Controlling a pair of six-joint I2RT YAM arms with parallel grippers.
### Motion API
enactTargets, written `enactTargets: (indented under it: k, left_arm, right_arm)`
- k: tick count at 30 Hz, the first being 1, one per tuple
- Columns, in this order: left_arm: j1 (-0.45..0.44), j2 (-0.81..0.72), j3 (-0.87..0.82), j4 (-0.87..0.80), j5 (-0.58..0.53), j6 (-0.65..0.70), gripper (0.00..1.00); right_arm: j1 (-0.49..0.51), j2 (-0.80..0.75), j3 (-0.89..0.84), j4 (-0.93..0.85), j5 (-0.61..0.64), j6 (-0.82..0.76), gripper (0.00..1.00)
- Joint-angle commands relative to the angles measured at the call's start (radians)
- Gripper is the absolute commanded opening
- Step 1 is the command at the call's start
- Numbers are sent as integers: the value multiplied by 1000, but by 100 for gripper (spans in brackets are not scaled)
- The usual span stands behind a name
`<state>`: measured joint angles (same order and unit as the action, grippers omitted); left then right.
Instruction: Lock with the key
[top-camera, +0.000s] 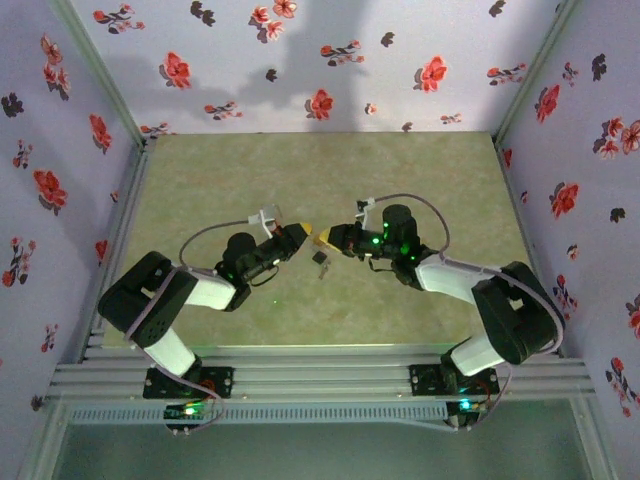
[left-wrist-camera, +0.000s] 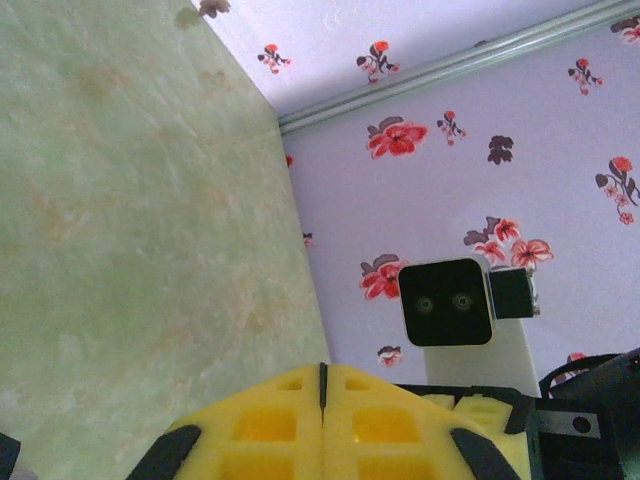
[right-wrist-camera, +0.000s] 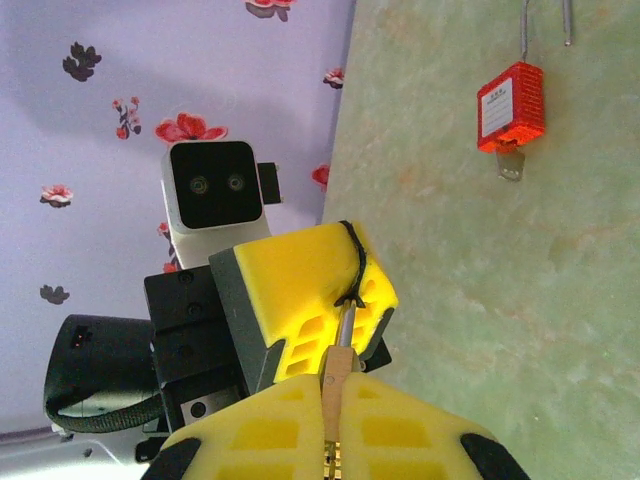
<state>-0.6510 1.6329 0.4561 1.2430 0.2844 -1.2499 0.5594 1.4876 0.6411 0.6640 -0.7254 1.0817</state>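
My two grippers meet tip to tip over the middle of the table. My right gripper (top-camera: 321, 238) (right-wrist-camera: 338, 382) is shut on a brass-coloured key (right-wrist-camera: 337, 372), which sticks out from between its yellow fingers. A black cord (right-wrist-camera: 356, 262) at the key's outer end runs into the seam of my left gripper (top-camera: 304, 230) (right-wrist-camera: 357, 270) (left-wrist-camera: 323, 376), which is shut on it. A red padlock (right-wrist-camera: 511, 105) (top-camera: 322, 263) with a thin metal shackle lies flat on the green table, just behind my left gripper and apart from both grippers.
The green tabletop (top-camera: 330, 180) is walled on three sides by flowered panels (top-camera: 300, 60). An aluminium rail (top-camera: 320, 378) at the near edge carries both arm bases. The right wrist's camera (left-wrist-camera: 447, 302) faces my left gripper at close range.
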Motion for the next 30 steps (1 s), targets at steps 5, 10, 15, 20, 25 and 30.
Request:
enactTargets:
  k: [5, 10, 15, 20, 25, 30]
  left_arm:
    - [-112, -24, 13, 24, 190, 4, 0]
    - [-117, -37, 7, 40, 187, -3, 0]
    - [-117, -28, 24, 38, 200, -31, 0]
    - [-116, -30, 33, 38, 211, -50, 0]
    - [-116, -29, 41, 38, 211, -60, 8]
    - [-116, -30, 44, 39, 213, -71, 15]
  right_arm:
    - [33, 34, 47, 212, 30, 27, 0]
    - [34, 37, 40, 207, 36, 20, 0]
    - [35, 40, 38, 217, 31, 20, 0]
    - [36, 34, 33, 210, 29, 18, 0]
    - [37, 33, 30, 210, 30, 16, 0]
    - [37, 29, 25, 207, 32, 15, 0]
